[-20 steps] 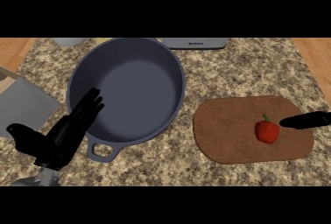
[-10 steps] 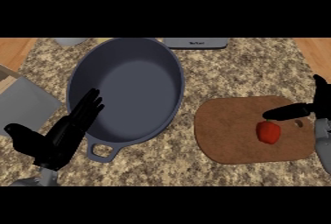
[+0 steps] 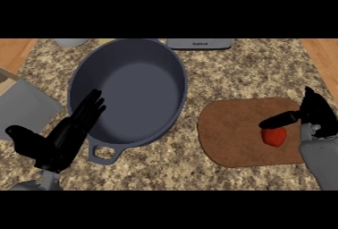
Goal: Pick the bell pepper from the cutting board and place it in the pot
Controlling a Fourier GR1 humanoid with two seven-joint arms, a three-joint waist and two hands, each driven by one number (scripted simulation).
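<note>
Showing the right hand (image 3: 315,115) over the far-right part of the board (image 3: 231,134), thumb jutting toward the pot (image 3: 132,89) just above the pepper (image 3: 274,136); whether its fingers are spread or curled cannot be told, since they are foreshortened and run to the frame's edge. The pepper lies on the board's right half, on the side away from the pot, apparently not yet enclosed, though contact with the thumb cannot be ruled out. The pot stands to the board's left, apart from it, with a loop handle at its near end. The left hand (image 3: 66,134) rests spread, fingers straight, beside the pot's near-left wall.

Risks, as judged: the pepper is small and rounded, so a closing thumb that meets it off centre could roll it across the board or off its right edge; the carry must clear the pot's rim, or the pepper could strike the wall and fall onto the counter (image 3: 218,67).

Hidden: the right hand's palm and fingertips, the pepper's far side beneath the thumb, and the objects cut off beyond the pot's far end
</note>
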